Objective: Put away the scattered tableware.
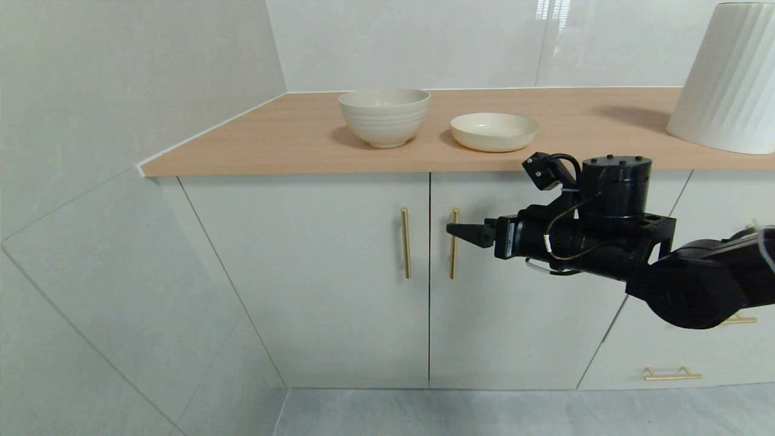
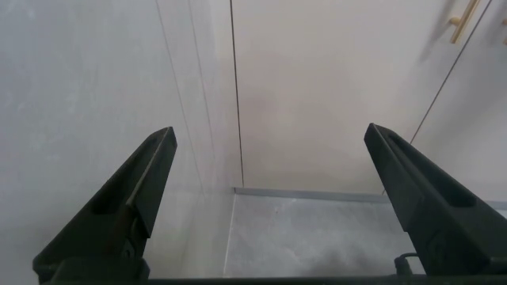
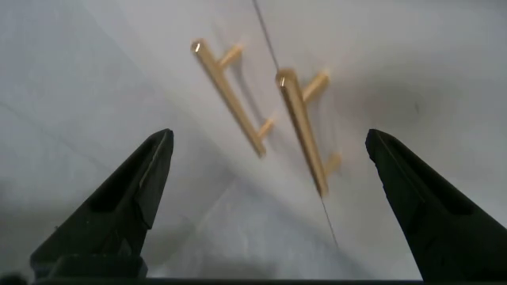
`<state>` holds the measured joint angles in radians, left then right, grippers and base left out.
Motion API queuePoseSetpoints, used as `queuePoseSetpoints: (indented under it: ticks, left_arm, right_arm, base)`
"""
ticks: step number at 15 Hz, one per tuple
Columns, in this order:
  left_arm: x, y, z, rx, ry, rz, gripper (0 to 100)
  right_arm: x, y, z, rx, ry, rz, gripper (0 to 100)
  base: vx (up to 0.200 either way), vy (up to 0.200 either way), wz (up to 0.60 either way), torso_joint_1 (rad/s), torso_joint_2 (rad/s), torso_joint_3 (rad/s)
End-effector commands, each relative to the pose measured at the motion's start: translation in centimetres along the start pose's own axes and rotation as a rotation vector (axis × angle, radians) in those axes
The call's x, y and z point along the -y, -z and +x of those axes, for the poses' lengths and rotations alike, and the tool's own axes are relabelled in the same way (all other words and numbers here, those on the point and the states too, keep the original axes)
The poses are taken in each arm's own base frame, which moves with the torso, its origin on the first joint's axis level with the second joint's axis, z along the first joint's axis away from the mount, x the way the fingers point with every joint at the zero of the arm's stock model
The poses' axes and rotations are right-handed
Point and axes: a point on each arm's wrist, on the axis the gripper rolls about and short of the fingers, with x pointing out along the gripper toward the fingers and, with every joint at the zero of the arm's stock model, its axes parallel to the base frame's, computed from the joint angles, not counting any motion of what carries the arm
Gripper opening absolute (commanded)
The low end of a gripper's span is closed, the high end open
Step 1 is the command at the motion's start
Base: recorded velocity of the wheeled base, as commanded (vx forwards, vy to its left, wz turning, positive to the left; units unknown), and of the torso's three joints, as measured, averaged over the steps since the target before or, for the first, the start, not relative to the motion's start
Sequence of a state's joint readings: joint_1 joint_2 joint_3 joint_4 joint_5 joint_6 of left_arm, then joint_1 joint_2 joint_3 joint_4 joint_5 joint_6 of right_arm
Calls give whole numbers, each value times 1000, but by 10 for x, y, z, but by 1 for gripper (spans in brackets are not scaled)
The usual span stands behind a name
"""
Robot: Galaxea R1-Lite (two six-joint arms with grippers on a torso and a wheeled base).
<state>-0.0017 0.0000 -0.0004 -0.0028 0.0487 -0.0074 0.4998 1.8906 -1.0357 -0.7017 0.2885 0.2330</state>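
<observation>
now right tool [image 1: 464,232] spread, just beside cabinet handle [image 1: 454,243]; left tool [image 2: 269,136] spread; bowl [image 1: 384,116], plate [image 1: 494,131] on counter [image 1: 290,134].

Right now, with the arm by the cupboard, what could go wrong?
1. The two handles sit close together, so the open right end effector might catch the wrong one, or both.
2. The plate sits near the front edge of the counter, just above the end effector. If the end effector lifts, it might bump the plate off.
</observation>
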Motion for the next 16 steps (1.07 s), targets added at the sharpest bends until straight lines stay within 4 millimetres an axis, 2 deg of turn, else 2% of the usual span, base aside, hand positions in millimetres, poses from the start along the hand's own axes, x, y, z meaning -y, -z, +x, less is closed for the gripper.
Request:
queuePoseSetpoints:
  ticks: [1,10,16]
  left_arm:
    - [0,0,0,0,-1,0,100]
    - [0,0,0,0,-1,0,100]
    - [0,0,0,1,-1,0,100]
  right_arm:
    - [11,23,24,-31,18,21,100]
    - [0,31,47,27,-25,85,100]
    - [-20,27,44,47,-88,174,100]
  base:
    - [0,0,0,0,0,0]
    - [0,0,0,0,0,0]
    - [0,0,0,0,0,0]
